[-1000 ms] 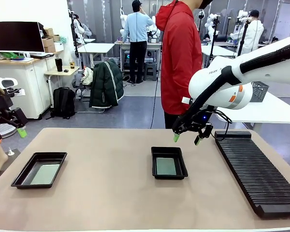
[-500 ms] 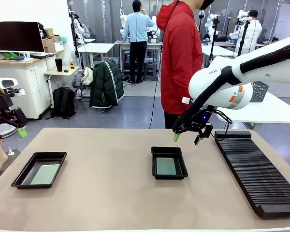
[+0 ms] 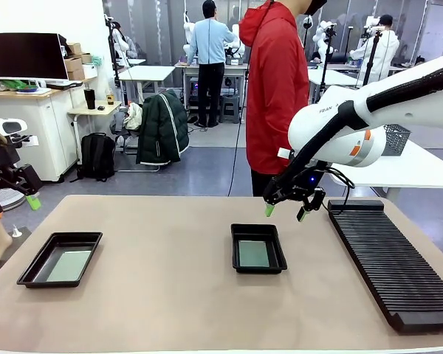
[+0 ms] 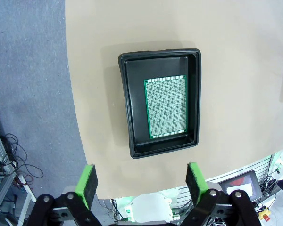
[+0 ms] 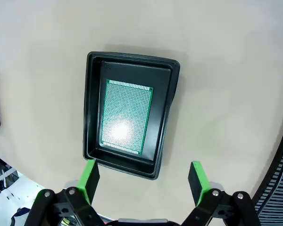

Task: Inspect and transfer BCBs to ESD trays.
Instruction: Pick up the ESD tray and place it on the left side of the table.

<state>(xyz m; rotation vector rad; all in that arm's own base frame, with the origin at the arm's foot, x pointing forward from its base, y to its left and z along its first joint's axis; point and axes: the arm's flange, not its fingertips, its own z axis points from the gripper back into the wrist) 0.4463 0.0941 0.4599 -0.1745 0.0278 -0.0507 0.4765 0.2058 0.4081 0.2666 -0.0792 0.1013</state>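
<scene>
Two black ESD trays sit on the tan table, one at the left (image 3: 29, 271) and one in the middle (image 3: 235, 251). Each holds a green PCB lying flat: the left board (image 3: 68, 265) (image 4: 166, 107) and the middle board (image 3: 254, 254) (image 5: 126, 116). My right gripper (image 3: 284, 213) (image 5: 144, 179) hangs open above and just behind the middle tray (image 5: 167, 110), nothing between its fingers. My left gripper (image 4: 140, 182) is open too, high over the left tray (image 4: 127, 108); part of its arm (image 3: 7, 175) shows beyond the table's left edge.
A long ribbed black rack (image 3: 391, 262) lies along the table's right side. A person in a red jacket (image 3: 276, 85) stands at the far edge behind the middle tray. Bare tabletop lies between the trays and along the front edge.
</scene>
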